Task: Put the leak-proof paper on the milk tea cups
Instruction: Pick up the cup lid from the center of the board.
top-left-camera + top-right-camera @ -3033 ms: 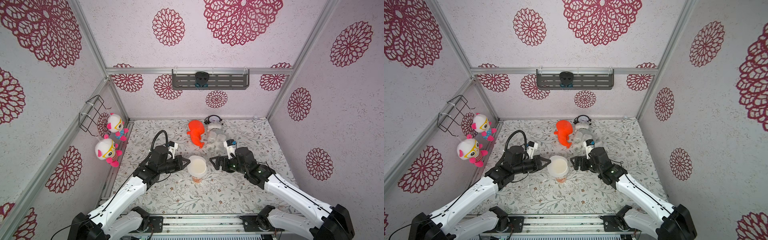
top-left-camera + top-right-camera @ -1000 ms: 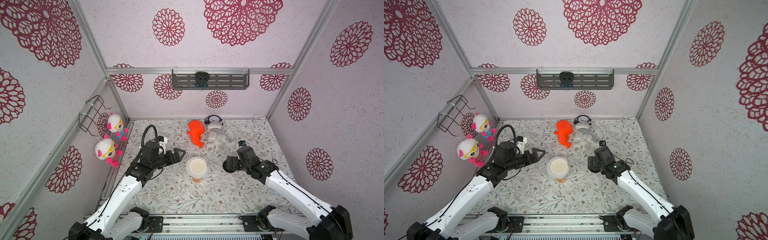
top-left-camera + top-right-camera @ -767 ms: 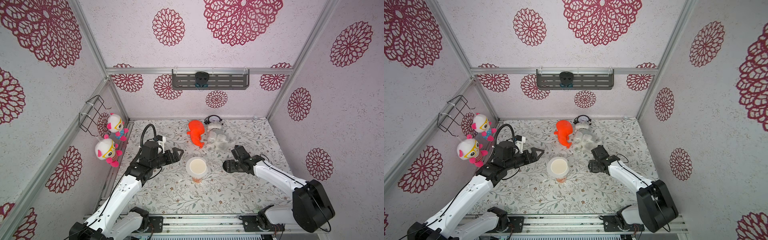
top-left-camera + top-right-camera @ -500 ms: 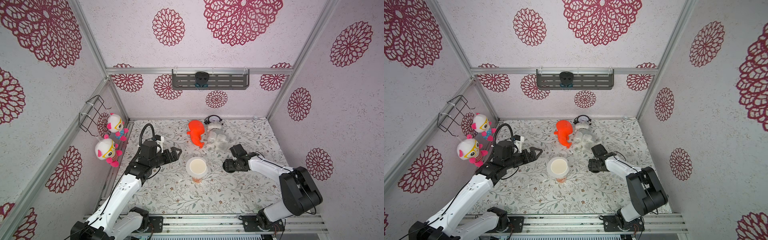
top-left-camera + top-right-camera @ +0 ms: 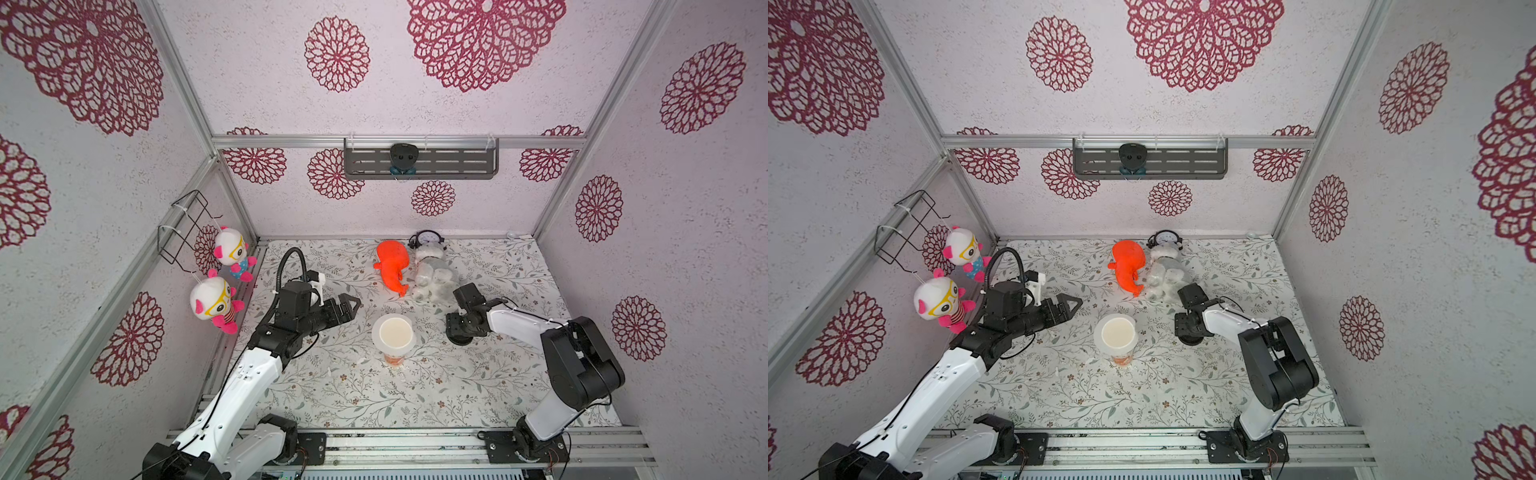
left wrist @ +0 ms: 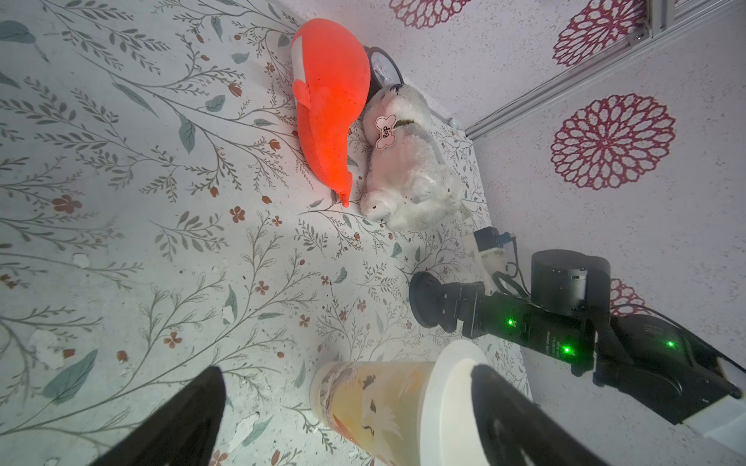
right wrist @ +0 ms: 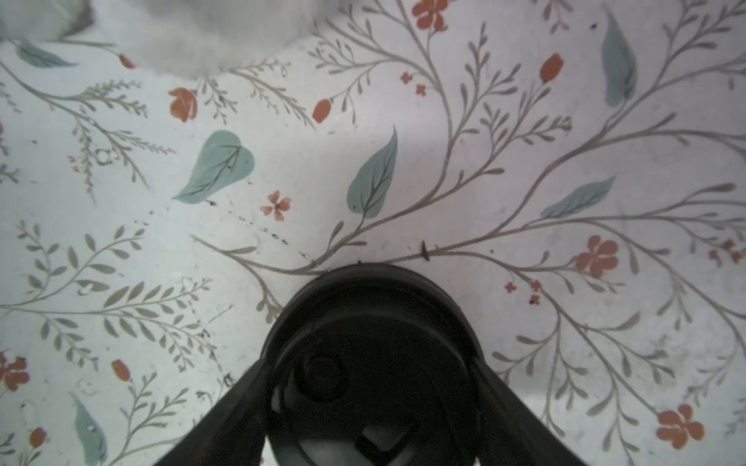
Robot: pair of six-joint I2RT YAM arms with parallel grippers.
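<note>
Standing upright near the middle of the desk, the milk tea cup (image 6: 363, 403) is seen with the leak-proof paper (image 6: 452, 363) laid flat across its mouth, the sheet's edge jutting past the rim. The left pincer (image 5: 350, 306) is held on the cup's side toward the left edge, apart from it, with its jaws spread wide and nothing between them. The right pincer (image 5: 459, 330) is pointed down over a black round lid (image 7: 369, 343) lying between the cup and the right edge. Its fingers (image 7: 226, 411) are set on either side of the lid, but whether they clamp it cannot be told. An orange plush (image 5: 392, 266) and a white plush dog (image 5: 430, 276) are laid side by side near the back edge.
</note>
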